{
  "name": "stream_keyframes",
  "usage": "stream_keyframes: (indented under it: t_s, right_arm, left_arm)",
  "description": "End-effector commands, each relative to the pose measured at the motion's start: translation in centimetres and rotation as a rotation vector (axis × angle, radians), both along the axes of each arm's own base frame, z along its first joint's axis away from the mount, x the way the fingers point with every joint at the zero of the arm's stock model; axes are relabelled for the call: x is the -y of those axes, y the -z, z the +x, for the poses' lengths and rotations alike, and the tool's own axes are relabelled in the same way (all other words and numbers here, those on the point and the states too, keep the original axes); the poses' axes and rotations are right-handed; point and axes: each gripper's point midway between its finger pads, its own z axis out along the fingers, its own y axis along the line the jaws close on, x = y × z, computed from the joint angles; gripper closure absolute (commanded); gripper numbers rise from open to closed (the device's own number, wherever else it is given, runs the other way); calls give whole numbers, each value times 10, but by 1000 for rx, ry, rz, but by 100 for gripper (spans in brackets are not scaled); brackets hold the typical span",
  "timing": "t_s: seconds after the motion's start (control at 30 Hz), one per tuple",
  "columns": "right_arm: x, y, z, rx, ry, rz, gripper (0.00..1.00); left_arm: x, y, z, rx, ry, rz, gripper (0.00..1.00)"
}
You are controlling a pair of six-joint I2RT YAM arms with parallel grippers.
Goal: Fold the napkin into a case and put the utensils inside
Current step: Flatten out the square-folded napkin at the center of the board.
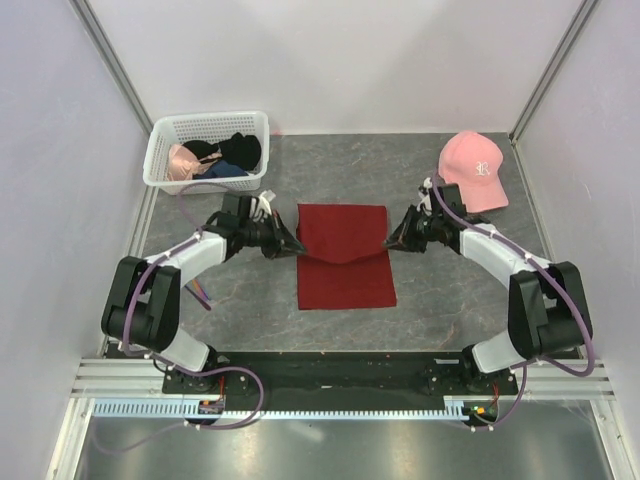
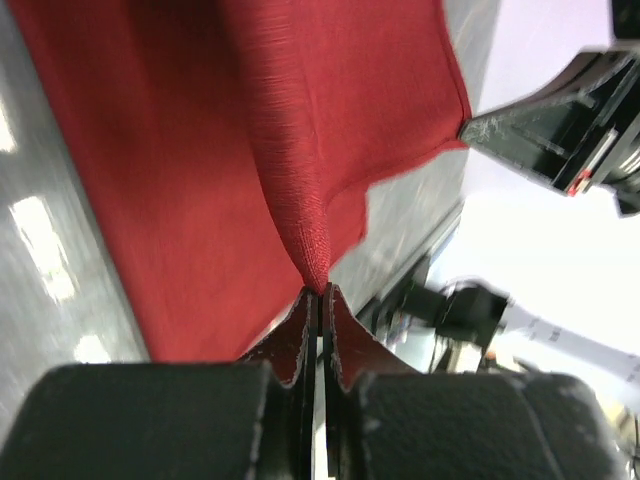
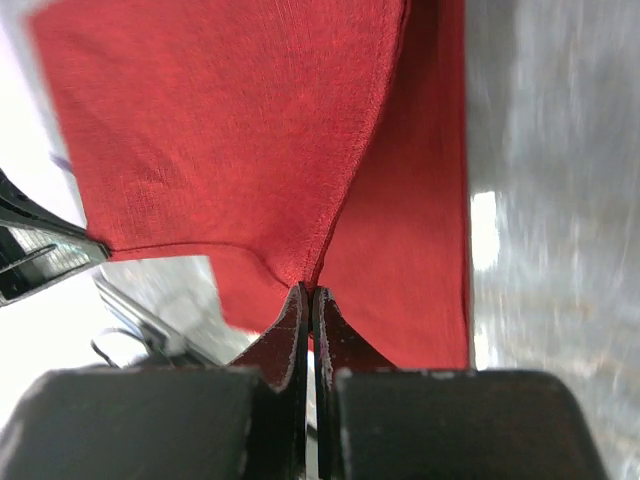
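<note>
The dark red napkin (image 1: 345, 255) lies at the table's middle, its far part lifted and folding over the near part. My left gripper (image 1: 296, 243) is shut on the napkin's left edge; the cloth (image 2: 250, 150) pinches to a point between the fingers (image 2: 318, 292). My right gripper (image 1: 389, 242) is shut on the right edge, with the cloth (image 3: 250, 130) held in that gripper (image 3: 308, 290). The held edge sags between the two grippers above the table. Utensils lie on the table at the left, by the left arm.
A white basket (image 1: 160, 150) with black and pink garments stands at the back left. A pink baseball cap (image 1: 474, 168) lies at the back right, close to the right arm. White walls enclose the grey table (image 1: 450, 300).
</note>
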Motion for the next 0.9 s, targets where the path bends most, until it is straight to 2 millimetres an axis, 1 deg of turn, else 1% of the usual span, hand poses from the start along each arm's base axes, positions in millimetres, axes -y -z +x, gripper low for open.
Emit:
stream_keyframes:
  t_s: [0.0, 0.03, 0.07, 0.1, 0.13, 0.23, 0.27, 0.33, 0.37, 0.43, 0.47, 0.53, 0.57, 0.63, 0.67, 0.77, 0.87]
  right_arm:
    - [4, 17, -33, -16, -15, -20, 100]
    - [5, 15, -38, -8, -13, -18, 100]
    - [6, 17, -43, -13, -16, -20, 100]
    - [7, 24, -51, -29, -22, -27, 100]
    - [9, 22, -55, -25, -21, -32, 100]
    - [14, 24, -66, -36, -33, -58, 100]
    - [15, 24, -68, -36, -34, -62, 100]
    - [16, 22, -72, -38, -35, -62, 100]
    - [16, 22, -74, -37, -35, -59, 100]
    - [18, 26, -78, -38, -35, -72, 100]
    - [20, 30, -82, -45, -36, -80, 100]
    - [21, 36, -84, -57, -33, -84, 100]
    - [21, 41, -88, -73, -37, -81, 100]
    - [22, 46, -89, -70, -32, -87, 100]
    - [23, 50, -92, -81, -28, -89, 100]
    - [23, 57, -98, -98, -28, -85, 100]
    - [23, 63, -100, -101, -26, -85, 100]
  left_arm:
    - [16, 18, -55, -70, 79, -15, 98]
    - [19, 16, -60, -64, 82, -24, 98]
    - [20, 21, -66, -77, 81, -16, 98]
    - [18, 30, -77, -104, 82, -3, 98]
    - [18, 28, -80, -102, 73, -15, 98]
    - [15, 30, -89, -100, 72, -18, 98]
    - [13, 25, -91, -82, 72, -13, 98]
    - [11, 24, -91, -64, 71, 5, 98]
    - [8, 25, -95, -76, 71, 21, 98]
    - [4, 31, -95, -63, 71, 51, 98]
    - [2, 38, -96, -81, 67, 77, 98]
    - [0, 44, -98, -91, 80, 91, 98]
    - [-1, 51, -101, -110, 79, 104, 98]
    - [-3, 57, -102, -120, 83, 115, 98]
    - [-4, 61, -104, -128, 83, 121, 98]
    - [-6, 66, -107, -139, 83, 133, 98]
    - [-8, 68, -108, -138, 74, 140, 98]
